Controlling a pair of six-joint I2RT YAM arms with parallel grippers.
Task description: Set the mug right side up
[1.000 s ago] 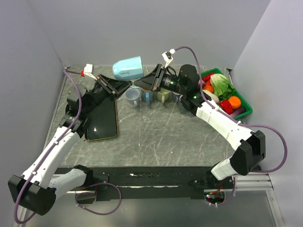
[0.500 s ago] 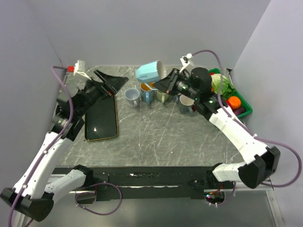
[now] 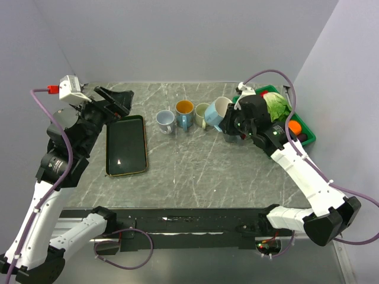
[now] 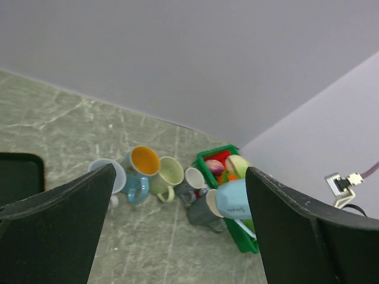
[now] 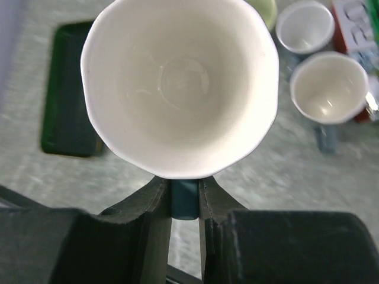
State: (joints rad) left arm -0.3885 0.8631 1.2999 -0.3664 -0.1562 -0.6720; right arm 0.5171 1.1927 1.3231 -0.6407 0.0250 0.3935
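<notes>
The mug (image 3: 220, 113) is light blue with a white inside. It hangs tilted in the air at the right end of the row of cups, its mouth facing up and to the right. My right gripper (image 3: 234, 120) is shut on its handle. The right wrist view looks straight into the mug's open mouth (image 5: 180, 83), with the blue handle (image 5: 185, 198) pinched in my right gripper (image 5: 185, 190). My left gripper (image 3: 116, 99) is open and holds nothing, far off at the back left. In the left wrist view the left gripper (image 4: 177, 177) frames the mug (image 4: 237, 200) from a distance.
A white mug (image 3: 165, 121), a blue mug with an orange inside (image 3: 184, 112) and a pale green mug (image 3: 202, 112) stand in a row. Grey mugs (image 3: 232, 135) sit under the right gripper. A green basket (image 3: 307, 140) holds vegetables. A dark tray (image 3: 125, 145) lies left.
My left gripper opened, let go of the mug and drew back to the left. The right arm carried the mug right and downward, turning its mouth upward.
</notes>
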